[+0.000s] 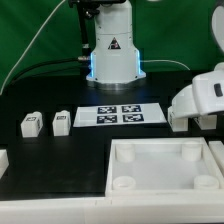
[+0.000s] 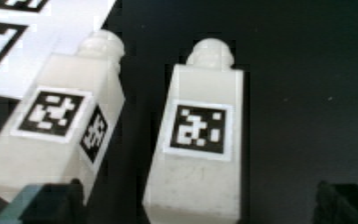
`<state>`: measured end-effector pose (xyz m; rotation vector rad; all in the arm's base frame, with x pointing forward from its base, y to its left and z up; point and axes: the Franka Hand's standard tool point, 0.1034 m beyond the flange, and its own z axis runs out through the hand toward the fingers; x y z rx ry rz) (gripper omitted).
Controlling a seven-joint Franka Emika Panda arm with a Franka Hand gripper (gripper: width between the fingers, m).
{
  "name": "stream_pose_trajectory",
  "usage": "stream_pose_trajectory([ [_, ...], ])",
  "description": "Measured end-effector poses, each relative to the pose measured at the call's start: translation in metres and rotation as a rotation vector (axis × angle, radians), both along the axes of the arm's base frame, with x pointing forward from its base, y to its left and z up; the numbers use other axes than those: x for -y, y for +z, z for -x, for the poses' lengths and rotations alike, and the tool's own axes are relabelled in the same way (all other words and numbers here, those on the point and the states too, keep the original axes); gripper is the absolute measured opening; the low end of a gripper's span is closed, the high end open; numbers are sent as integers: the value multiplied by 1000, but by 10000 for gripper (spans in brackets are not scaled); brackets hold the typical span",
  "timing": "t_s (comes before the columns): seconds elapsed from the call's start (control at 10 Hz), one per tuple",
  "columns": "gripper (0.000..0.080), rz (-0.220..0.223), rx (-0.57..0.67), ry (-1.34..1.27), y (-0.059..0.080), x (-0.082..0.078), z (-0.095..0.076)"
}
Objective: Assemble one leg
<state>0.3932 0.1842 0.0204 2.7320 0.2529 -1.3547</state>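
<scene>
In the wrist view two white legs lie side by side on the black table, each with a square marker tag. One leg [image 2: 201,130] lies between my fingers and the other leg [image 2: 66,115] lies just beside it. My gripper [image 2: 194,206] is open above them; its dark fingertips [image 2: 41,204] show at the frame's edge. In the exterior view my gripper [image 1: 188,120] hangs low at the exterior view's right and partly hides those two legs. Two more legs [image 1: 30,124] [image 1: 62,122] stand at the exterior view's left.
The marker board [image 1: 121,115] lies mid-table in front of the arm's base and shows in the wrist view [image 2: 16,35]. The large white rimmed tray part [image 1: 150,148] with corner sockets lies at the front. A white piece [image 1: 3,158] sits at the left edge.
</scene>
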Motion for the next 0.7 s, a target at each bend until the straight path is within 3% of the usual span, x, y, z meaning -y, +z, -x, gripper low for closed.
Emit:
stream_pose_trajectory([
  [0.7,649,1,-4,-7,-15,5,4],
])
